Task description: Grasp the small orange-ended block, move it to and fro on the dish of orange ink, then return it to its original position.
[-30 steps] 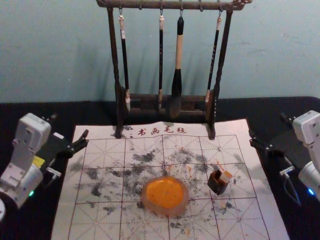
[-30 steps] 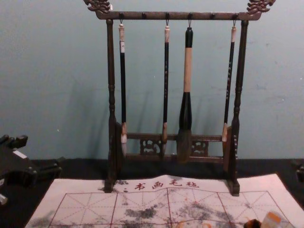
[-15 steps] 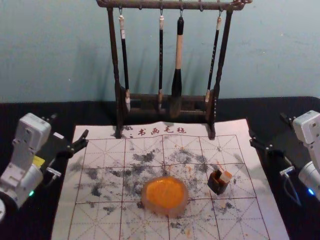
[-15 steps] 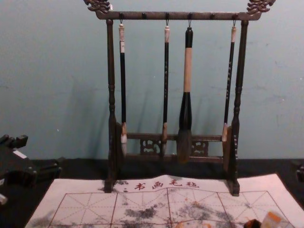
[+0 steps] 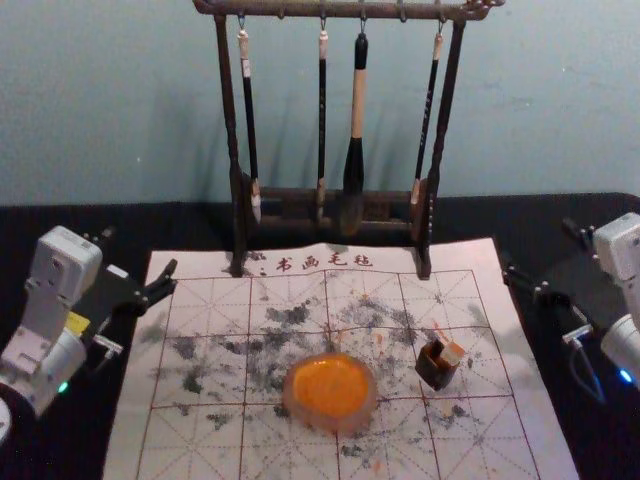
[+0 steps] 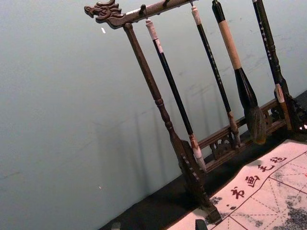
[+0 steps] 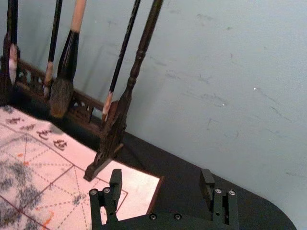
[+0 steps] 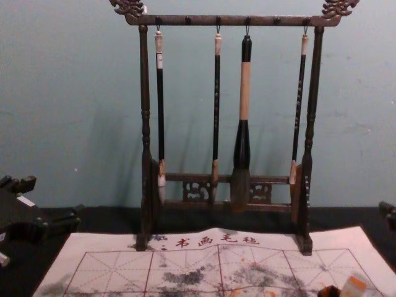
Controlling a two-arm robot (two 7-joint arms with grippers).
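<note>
Right gripper (image 7: pixel 161 184): while its fingers are spread wide, nothing is held between them; it is seen at about two o'clock from the dish, by the mat's edge.
Left gripper (image 5: pixel 140 250): its fingers are parted too, with nothing gripped, at about ten o'clock from the dish.
Orange-ended block (image 5: pixel 452 354): it is seen tilted at a small dark holder (image 5: pixel 434 374), between two and three o'clock from the dish; whether it is set inside or leant against it cannot be told.
Dish of orange ink (image 5: pixel 331 386): it is set on the mat (image 5: pixel 270 455), untouched by either gripper.
Brush rack (image 8: pixel 232 20): it is placed at twelve o'clock, beyond the dish.
Block's progress: the job is judged not begun; grasp, to-and-fro strokes and return are all left to be done, most likely by the right gripper.
</note>
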